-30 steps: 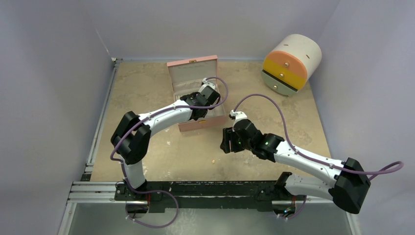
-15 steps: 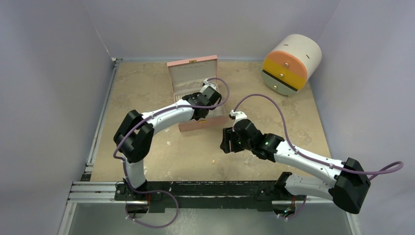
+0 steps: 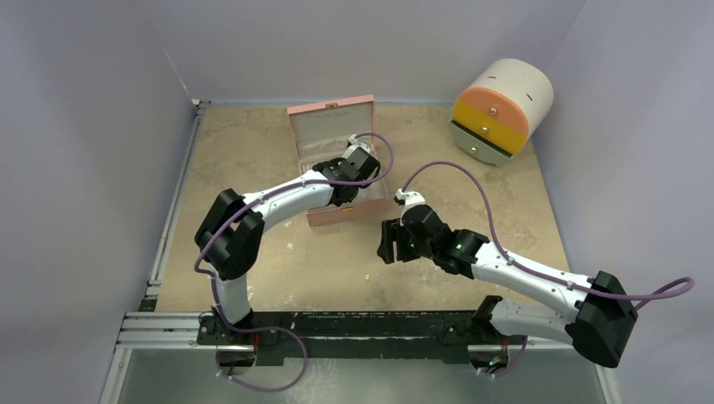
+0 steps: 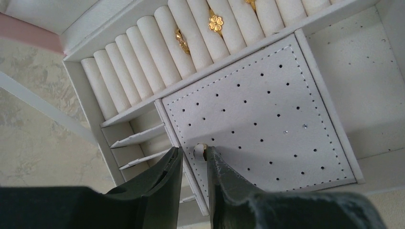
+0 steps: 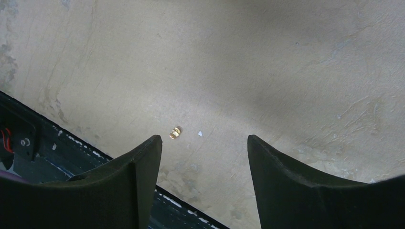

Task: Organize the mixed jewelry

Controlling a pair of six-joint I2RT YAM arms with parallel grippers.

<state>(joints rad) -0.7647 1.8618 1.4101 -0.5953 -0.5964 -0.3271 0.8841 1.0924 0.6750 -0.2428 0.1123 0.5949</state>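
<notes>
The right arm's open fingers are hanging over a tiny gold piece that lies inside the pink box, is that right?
No. The tiny gold piece lies on the bare tabletop, not inside the pink box. The right wrist view shows it below the open right gripper.

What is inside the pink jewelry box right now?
Gold pieces sit in the ring rolls, and what look like two tiny studs sit in the perforated panel. The left gripper is over the middle of the pink box.
</notes>
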